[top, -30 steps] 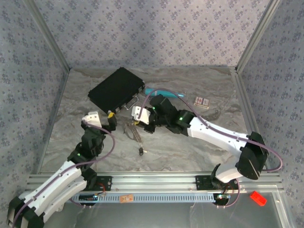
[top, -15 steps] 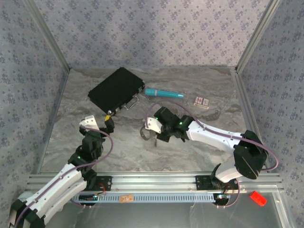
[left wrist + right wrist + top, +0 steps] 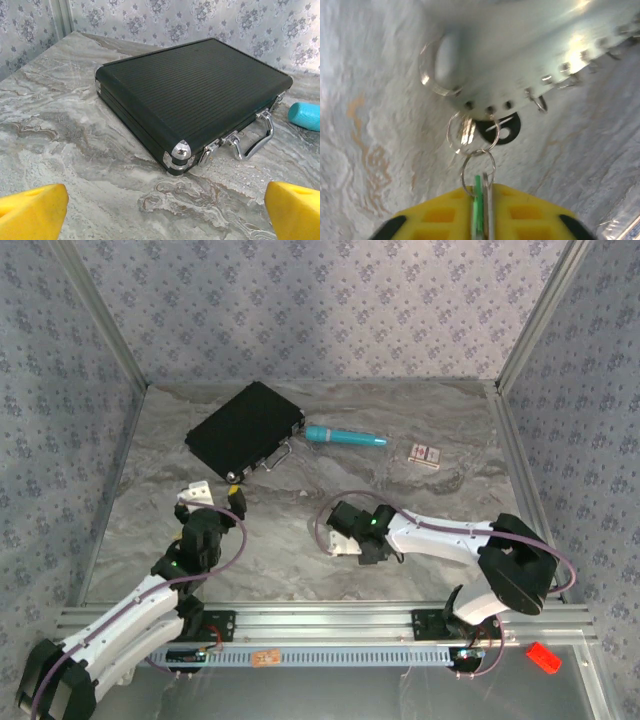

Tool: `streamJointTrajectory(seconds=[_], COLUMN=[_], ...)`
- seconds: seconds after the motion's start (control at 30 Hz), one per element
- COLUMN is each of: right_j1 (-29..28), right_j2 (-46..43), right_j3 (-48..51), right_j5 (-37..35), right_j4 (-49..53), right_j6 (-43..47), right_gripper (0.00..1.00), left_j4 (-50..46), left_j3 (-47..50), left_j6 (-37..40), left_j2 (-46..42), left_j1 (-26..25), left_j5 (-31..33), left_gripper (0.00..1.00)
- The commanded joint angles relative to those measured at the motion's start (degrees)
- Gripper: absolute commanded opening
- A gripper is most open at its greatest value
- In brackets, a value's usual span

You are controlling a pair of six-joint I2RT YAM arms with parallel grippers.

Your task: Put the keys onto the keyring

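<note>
Grey marbled table (image 3: 280,562); floral-papered walls (image 3: 320,310)

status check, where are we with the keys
Left pincer open, empty. Right pincer shut on the keys, keyring just beyond its tips. Black case well aside.

You have three walls around you: a back wall (image 3: 320,310), a left wall (image 3: 50,440) and a right wall (image 3: 590,440). All three have blue-grey paper with little flower shapes on it. Shiny metal posts (image 3: 100,315) stand in the two far corners. The table (image 3: 440,410) is grey and white like marble, with wavy lines. A metal rail (image 3: 330,623) runs along its near edge. The light is soft and even, and shadows are faint.
</note>
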State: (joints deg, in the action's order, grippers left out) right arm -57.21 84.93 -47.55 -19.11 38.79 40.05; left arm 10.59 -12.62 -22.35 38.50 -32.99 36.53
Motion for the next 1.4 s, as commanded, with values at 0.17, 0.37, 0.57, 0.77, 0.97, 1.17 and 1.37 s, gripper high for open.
streamJointTrajectory(seconds=[0.17, 0.37, 0.57, 0.77, 0.97, 1.17, 1.37], right_j1=[-0.8, 7.7, 24.8, 44.5, 53.2, 56.4, 57.7], right_j2=[-1.8, -13.6, -25.4, -25.2, -19.6, -7.7, 1.9], right_j3=[2.3, -2.3, 9.4, 20.7, 29.1, 31.3, 29.0], right_j5=[-2.4, 9.2, 10.7, 6.3, 12.9, 18.4, 21.7], right_j4=[6.2, -4.3, -31.1, -51.3, -73.1, -87.4, -91.3], right_j6=[2.4, -11.1, -24.9, -34.0, -34.5, -34.6, -35.1], right_gripper=[0.40, 0.41, 0.44, 0.44, 0.44, 0.45, 0.44], left_j4=[4.9, 7.6, 12.4, 15.5, 25.0, 35.1, 45.7], left_j3=[-4.1, -6.0, -7.0, -7.3, -4.2, -3.8, -4.1], left_j6=[4.5, 12.8, 21.2, 23.0, 23.7, 23.9, 25.6], left_j2=[3.8, 8.9, 15.4, 19.6, 24.5, 34.0, 45.2], left_j1=[0.8, 2.9, 7.1, 15.7, 22.6, 25.9, 28.0], left_j5=[-2.2, -7.5, -8.5, -12.1, -16.0, -21.8, -26.8], left_gripper=[1.00, 1.00, 1.00, 1.00, 1.00, 1.00, 1.00])
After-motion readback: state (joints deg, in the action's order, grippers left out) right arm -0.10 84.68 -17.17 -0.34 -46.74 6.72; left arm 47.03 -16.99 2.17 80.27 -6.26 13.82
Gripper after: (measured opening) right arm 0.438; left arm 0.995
